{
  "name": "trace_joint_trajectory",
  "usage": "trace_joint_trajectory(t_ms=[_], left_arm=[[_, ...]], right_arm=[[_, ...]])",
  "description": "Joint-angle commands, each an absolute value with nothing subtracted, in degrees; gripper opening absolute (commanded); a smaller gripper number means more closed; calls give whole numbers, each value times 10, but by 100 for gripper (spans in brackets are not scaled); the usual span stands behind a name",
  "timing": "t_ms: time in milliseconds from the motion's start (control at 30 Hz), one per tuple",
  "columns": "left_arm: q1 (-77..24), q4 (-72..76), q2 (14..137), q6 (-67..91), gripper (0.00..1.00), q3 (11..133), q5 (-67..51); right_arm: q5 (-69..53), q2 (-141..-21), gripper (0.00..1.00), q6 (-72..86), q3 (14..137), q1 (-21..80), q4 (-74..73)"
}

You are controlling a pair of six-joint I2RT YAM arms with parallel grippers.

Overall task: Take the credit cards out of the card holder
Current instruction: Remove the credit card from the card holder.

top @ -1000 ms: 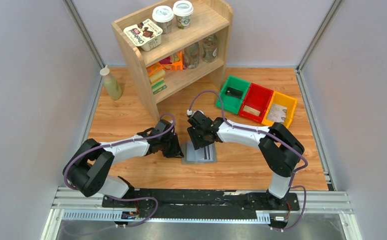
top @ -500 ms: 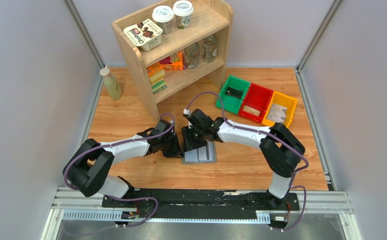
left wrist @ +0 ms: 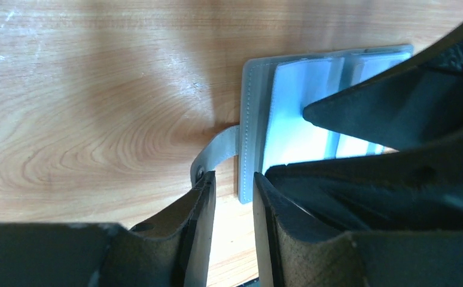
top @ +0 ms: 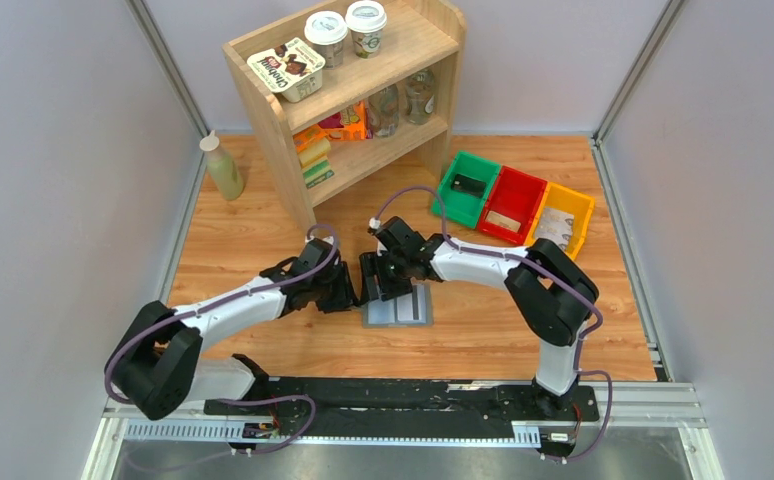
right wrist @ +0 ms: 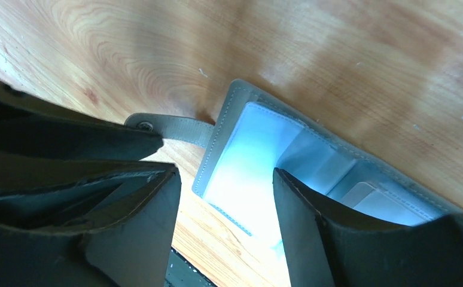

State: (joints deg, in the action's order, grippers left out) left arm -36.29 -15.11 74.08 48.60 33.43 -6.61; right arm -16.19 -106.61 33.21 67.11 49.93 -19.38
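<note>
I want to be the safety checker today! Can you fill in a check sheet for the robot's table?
Surface: light wooden tabletop, no spills seen.
Job's things: small flat grey card holder lies open; a pale card shows in a pocket.
Clutter: wooden shelf with paper cups and packets; pale green bottle; green plastic bin, red plastic bin, yellow plastic bin.
Grippers: left gripper open by the holder's tab; right gripper open over its pockets.
Cables: purple cables run along both arms.
Surroundings: grey walls; metal rail at near edge.
</note>
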Motion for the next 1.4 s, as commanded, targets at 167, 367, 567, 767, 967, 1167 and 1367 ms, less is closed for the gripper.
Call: trace_joint_trajectory(t_ms=[167,367,567,767,967,1167,1367], left_arm=[[-367,-156,671,486,38,400,-81],[-373,-140,698,505,37,436,-121],[-404,-128,750,505,36,485,-127],[-413,-76,812,530,36,479,-142],[-414,-39,862,543,38,461,-143],[-414,-4,893,558,43,432,-133],[-414,60,926,595,46,402,-137]], right_arm=[[-164,-985,64,325,685,470,-178],[-125,-917,60,330,621,423,-183],[-134,-890,49,340,563,389,-166],[-150,-892,38,352,517,384,-133],[-158,-901,32,352,497,382,-119],[-162,-918,29,353,486,382,-108],[-157,-921,27,355,466,382,-94]])
